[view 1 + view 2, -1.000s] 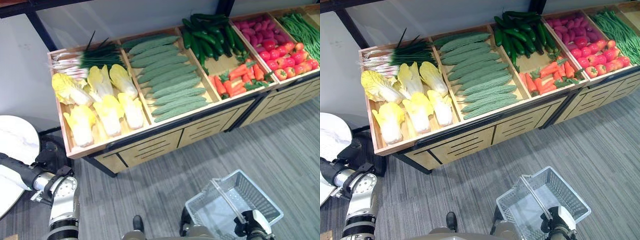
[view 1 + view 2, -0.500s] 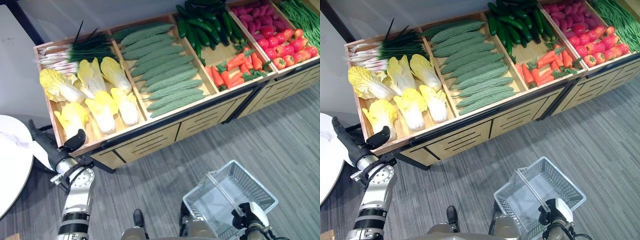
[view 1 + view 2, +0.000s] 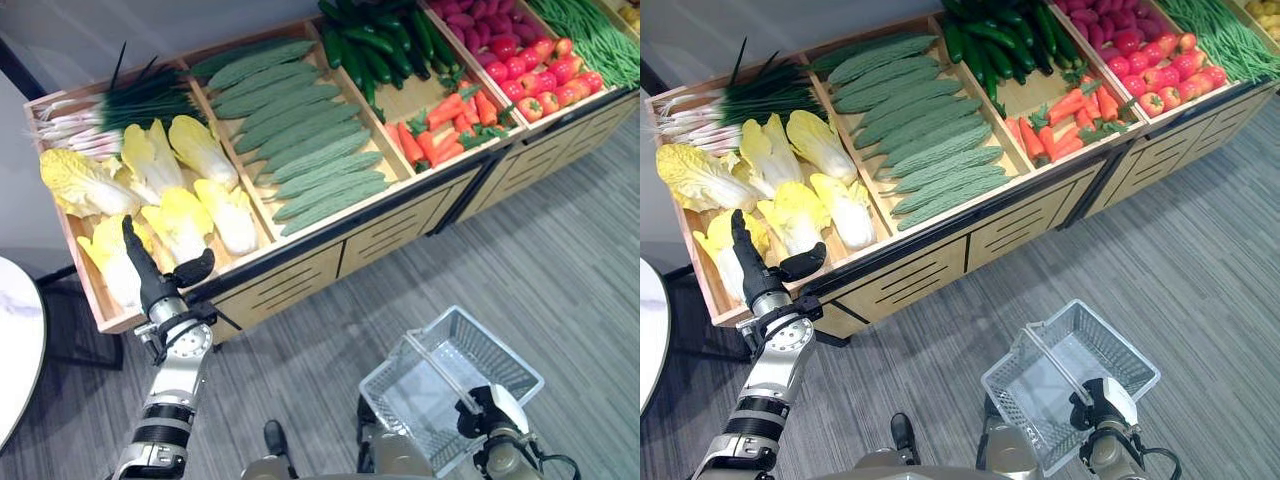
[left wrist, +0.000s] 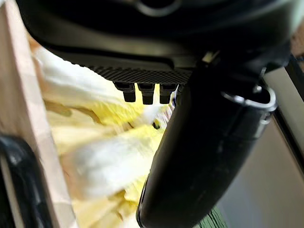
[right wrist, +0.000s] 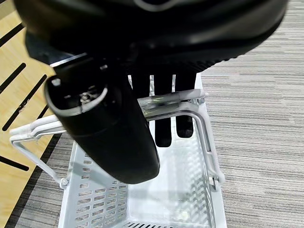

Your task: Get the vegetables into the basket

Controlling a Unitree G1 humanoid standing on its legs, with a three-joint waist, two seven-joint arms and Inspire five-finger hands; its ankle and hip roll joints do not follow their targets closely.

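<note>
Yellow napa cabbages fill the left wooden crate of the produce stand. My left hand is raised over the crate's front left corner, fingers straight and thumb spread, open, just above the frontmost cabbage. In the left wrist view that cabbage lies close beyond the fingers. A light grey plastic basket hangs low over the floor at the lower right. My right hand is shut on its handle. Nothing lies in the basket.
Green onions lie behind the cabbages, and further along the stand lie ridged green gourds, cucumbers, carrots, tomatoes and green beans. A round white table stands at the left. Grey carpet stretches before the stand.
My left hand sank from beside the white table and came over the front left cabbage. The camera shifted too. My right hand kept hold of the basket handle.
</note>
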